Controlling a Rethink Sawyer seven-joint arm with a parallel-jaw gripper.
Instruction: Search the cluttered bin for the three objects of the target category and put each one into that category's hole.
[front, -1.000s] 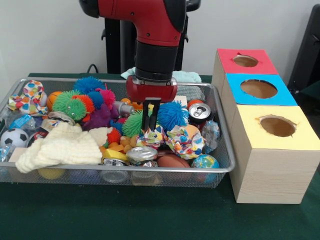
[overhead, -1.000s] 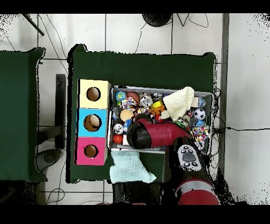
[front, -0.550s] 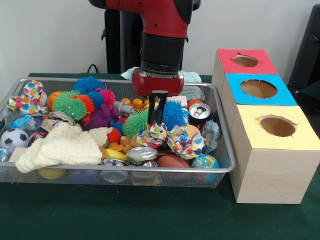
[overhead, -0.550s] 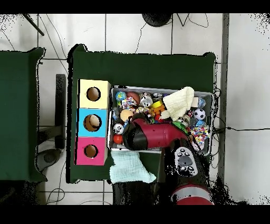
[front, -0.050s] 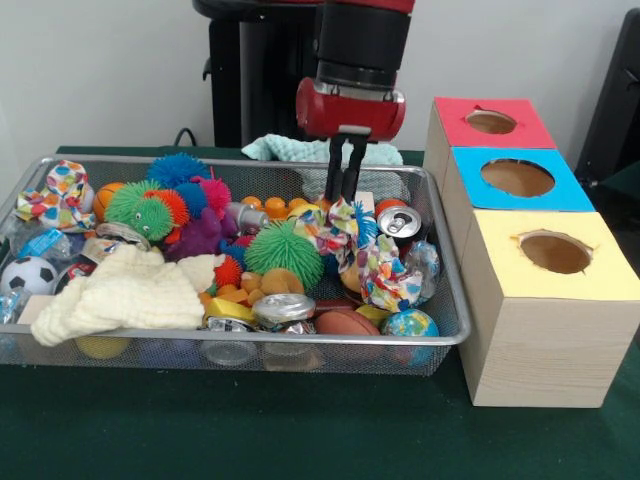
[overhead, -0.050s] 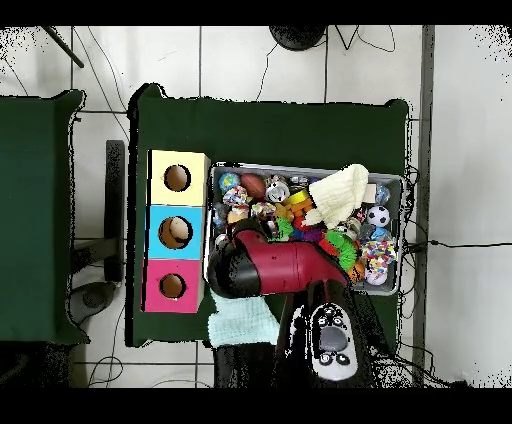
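From the front camera, I start at the far left of the silver wire-mesh bin (front, -0.050s: 250, 345), where a polka-dot fabric scrunchie (front, -0.050s: 55, 195) lies by the rim, with a small soccer ball (front, -0.050s: 27, 273) nearer the camera. Next comes a cream knitted cloth (front, -0.050s: 125, 290) spread over the clutter, then an orange-and-green spiky rubber ball (front, -0.050s: 148, 208) behind it and a plain green spiky ball (front, -0.050s: 283, 248) toward the middle. Right of that I see the red-and-black gripper (front, -0.050s: 341, 195) with its jaws drawn narrow, pinching the top of a multicoloured patterned fabric scrunchie (front, -0.050s: 345, 228); the scrunchie hangs partly lifted, its lower end trailing over the pile beside a black soda can (front, -0.050s: 400, 222). Furthest right stand three wooden boxes: red-topped (front, -0.050s: 490, 122), blue-topped (front, -0.050s: 515, 178), yellow-topped (front, -0.050s: 552, 254), each with a round hole.
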